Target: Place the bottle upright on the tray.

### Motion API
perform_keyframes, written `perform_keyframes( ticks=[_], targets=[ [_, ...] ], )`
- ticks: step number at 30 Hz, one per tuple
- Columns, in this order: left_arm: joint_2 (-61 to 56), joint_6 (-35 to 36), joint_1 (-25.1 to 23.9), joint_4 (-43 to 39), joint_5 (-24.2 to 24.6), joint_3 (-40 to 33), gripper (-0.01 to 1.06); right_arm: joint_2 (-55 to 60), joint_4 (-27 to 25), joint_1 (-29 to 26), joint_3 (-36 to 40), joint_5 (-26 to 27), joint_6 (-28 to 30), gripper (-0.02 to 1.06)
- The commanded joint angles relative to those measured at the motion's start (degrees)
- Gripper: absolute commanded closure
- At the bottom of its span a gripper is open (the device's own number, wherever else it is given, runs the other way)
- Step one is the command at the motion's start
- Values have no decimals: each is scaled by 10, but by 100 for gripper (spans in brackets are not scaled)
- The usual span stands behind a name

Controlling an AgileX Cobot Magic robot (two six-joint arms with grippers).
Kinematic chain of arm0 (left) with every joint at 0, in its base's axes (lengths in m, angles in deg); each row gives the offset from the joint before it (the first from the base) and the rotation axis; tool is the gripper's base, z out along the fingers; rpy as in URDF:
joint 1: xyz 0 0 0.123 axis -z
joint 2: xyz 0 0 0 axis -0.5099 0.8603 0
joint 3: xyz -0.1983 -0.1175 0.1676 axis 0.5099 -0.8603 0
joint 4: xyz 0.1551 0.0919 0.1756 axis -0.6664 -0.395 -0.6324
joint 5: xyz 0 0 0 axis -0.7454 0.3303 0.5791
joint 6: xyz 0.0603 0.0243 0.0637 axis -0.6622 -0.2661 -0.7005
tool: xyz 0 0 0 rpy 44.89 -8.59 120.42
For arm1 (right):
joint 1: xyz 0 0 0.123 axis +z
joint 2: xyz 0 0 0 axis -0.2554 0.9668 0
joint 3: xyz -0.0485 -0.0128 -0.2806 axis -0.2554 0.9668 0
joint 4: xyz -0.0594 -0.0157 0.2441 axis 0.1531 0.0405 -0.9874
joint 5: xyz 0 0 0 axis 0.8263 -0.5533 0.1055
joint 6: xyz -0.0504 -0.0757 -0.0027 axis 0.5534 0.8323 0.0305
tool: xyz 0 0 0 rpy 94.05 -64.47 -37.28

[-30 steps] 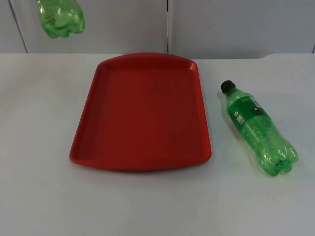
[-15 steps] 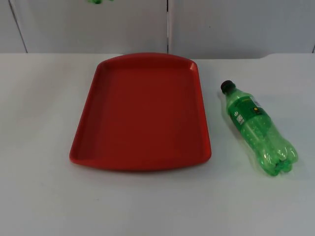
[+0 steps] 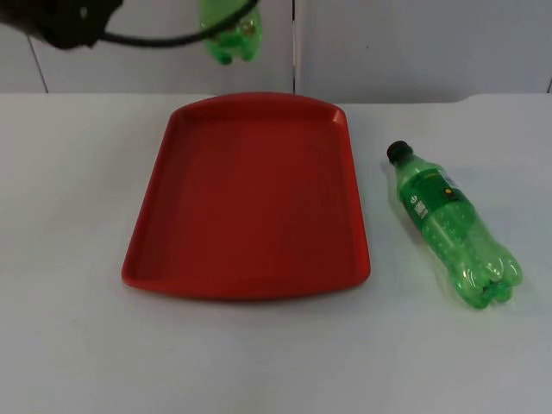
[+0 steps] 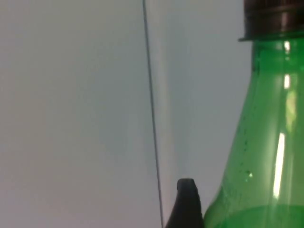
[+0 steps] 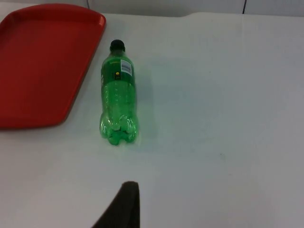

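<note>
Top view: red tray (image 3: 248,200) lies flat on the white bench (image 3: 69,345), long axis running 12 to 6 o'clock, its far short rim close to the grey partition wall (image 3: 414,43). No bottle stands on it.

Held green bottle (image 3: 231,33) hangs in the air at about 12 o'clock from the tray, above the far rim and in front of the wall, lobed base pointing down. Left arm (image 3: 60,19) shows as a dark mass at roughly 10 o'clock from the tray.

Left wrist view: the same bottle's shoulder (image 4: 259,142) and dark cap (image 4: 274,18) sit close to the camera, cap end away from the black fingertip (image 4: 186,202), which stands just beside the green wall. Left end effector: bottle is aloft beside its finger, so it reads as pinching the held green bottle, though the contact itself is hidden.

Second green bottle (image 3: 450,224) lies on its side on the bench at 3 o'clock from the tray, near the rim but apart from it. Black cap (image 3: 398,152) points toward 11 o'clock, lobed base toward 5 o'clock, label facing up.

Right wrist view: lying bottle (image 5: 118,93) just beside the tray's rim (image 5: 92,45), one black fingertip (image 5: 124,204) well short of it. Right end effector waits above the bench; fingers spread
</note>
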Motion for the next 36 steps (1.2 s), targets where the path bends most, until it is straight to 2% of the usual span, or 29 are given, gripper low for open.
perform_keyframes(
  ticks=[1,4,14,23,36],
  targets=[
    [22,6,-3,-5,-50,2,105,-2,-1,-1,1,2,0,-1],
    [57,4,-11,-6,-92,2,105,-2,-1,-1,1,2,0,-1],
    [126,-13,-40,-20,-130,16,105,-2,-1,-1,1,2,0,-1],
    [184,-28,-44,-36,-194,19,105,-2,-1,-1,1,2,0,-1],
    [233,-39,-44,-47,-198,19,105,-2,-1,-1,1,2,0,-1]
  ],
)
